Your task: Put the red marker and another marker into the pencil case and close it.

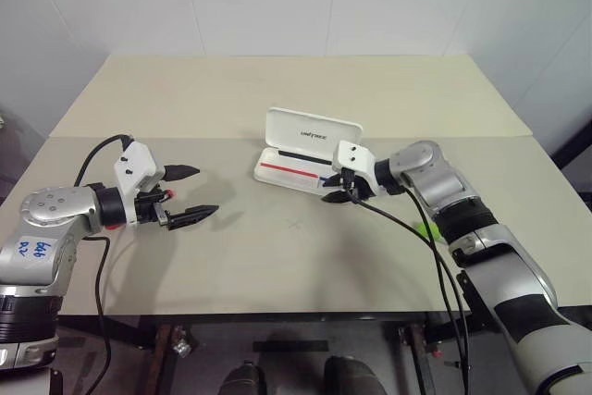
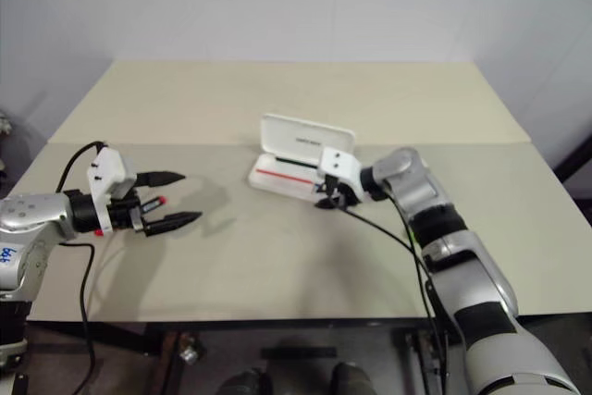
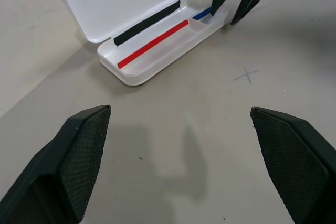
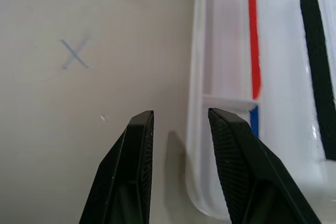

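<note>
The left end effector (image 1: 192,193) hovers over the left part of the beige tabletop (image 1: 277,90), level and pointing toward the middle, its two black fingers (image 3: 84,156) spread wide with nothing between them. Just right of it, a small pencilled cross (image 1: 295,224) marks the bare surface. Beyond the cross lies the pencil case (image 1: 301,156), open, its lid (image 3: 123,1) standing up at the far side with the dark lettering facing the robot; a thin red line and a short blue line run along its tray. The right end effector (image 1: 339,195) hangs at the case's near right corner, tilted downward, its fingers (image 4: 233,145) parted by a narrow gap and holding nothing, one above the tray's rim and one above the tabletop beside it. Further right, partly behind the right arm, the light-green marker (image 1: 426,228) lies on the tabletop, apart from the case.
</note>
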Robot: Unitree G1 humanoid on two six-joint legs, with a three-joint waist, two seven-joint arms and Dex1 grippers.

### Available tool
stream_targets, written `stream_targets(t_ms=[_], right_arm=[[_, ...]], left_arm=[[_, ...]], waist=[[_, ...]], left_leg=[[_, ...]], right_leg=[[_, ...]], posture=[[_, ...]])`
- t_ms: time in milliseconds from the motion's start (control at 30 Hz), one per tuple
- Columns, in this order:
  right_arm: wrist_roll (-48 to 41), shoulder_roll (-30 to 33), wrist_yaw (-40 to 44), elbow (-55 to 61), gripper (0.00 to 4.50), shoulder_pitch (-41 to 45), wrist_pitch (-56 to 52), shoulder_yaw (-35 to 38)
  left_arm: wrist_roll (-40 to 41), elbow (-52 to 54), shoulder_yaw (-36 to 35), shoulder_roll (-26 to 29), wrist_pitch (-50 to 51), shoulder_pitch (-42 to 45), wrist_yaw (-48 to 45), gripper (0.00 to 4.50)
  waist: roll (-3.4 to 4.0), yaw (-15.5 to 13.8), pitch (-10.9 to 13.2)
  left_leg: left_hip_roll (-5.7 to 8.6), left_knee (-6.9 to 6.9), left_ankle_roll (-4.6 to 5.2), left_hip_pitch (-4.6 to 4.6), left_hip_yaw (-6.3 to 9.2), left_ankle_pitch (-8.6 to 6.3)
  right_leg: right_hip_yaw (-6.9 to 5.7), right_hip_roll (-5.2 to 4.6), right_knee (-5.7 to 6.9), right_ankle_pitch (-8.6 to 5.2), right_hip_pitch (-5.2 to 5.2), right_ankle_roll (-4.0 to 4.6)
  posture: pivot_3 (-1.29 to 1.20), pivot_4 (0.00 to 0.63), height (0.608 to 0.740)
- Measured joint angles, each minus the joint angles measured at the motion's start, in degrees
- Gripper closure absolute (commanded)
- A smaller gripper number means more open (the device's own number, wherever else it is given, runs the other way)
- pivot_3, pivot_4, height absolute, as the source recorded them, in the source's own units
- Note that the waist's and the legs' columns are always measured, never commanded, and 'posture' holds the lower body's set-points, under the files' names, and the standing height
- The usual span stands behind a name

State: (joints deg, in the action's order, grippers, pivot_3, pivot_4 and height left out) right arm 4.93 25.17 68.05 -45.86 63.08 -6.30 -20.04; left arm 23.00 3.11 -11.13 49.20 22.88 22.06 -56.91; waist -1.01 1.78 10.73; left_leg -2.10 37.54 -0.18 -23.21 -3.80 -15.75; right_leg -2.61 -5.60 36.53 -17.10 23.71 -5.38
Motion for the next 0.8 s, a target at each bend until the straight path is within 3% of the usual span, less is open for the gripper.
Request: stream_targets(t_ms=[333, 433, 533, 800], right_arm=[[5.5, -1.1, 0.8, -8.5, 2.77, 3.3, 2.7, -0.9], [6.5, -1.6, 1.2, -9.0, 3.39, 3.8, 2.8, -1.0], [6.9, -2.4, 1.5, -9.0, 4.44, 4.0, 3.3, -1.0], [7.4, -2.9, 1.5, -9.0, 4.48, 4.2, 3.9, -1.0]], left_arm=[[0.5, 1.3, -1.1, 0.0, 0.8, -0.5, 0.8, 0.0], [0.5, 1.2, -1.2, 0.0, 0.8, -0.5, 0.9, 0.0], [0.5, 1.3, -1.2, 0.0, 0.8, -0.5, 1.0, 0.0], [0.5, 1.3, -1.3, 0.0, 0.8, -0.5, 1.1, 0.0]], waist=[[0.0, 0.0, 0.0], [0.0, 0.0, 0.0], [0.0, 0.2, 0.0], [0.0, 0.4, 0.0]], left_leg=[[0.0, -0.15, -0.23, 0.01, -0.01, 0.13], [0.0, -0.14, -0.24, 0.01, -0.01, 0.14], [0.0, -0.14, -0.23, 0.04, 0.0, 0.13], [-0.03, -0.19, -0.31, 0.05, 0.0, 0.18]], right_leg=[[0.01, 0.0, -0.06, 0.0, 0.03, 0.0], [0.01, 0.0, -0.06, 0.0, 0.03, 0.0], [0.02, 0.0, -0.02, 0.0, 0.03, 0.0], [0.02, 0.01, -0.02, 0.0, 0.03, 0.0]], posture=[[0.0, 0.15, 0.74], [0.0, 0.15, 0.74], [0.0, 0.15, 0.74], [0.0, 0.15, 0.74]])
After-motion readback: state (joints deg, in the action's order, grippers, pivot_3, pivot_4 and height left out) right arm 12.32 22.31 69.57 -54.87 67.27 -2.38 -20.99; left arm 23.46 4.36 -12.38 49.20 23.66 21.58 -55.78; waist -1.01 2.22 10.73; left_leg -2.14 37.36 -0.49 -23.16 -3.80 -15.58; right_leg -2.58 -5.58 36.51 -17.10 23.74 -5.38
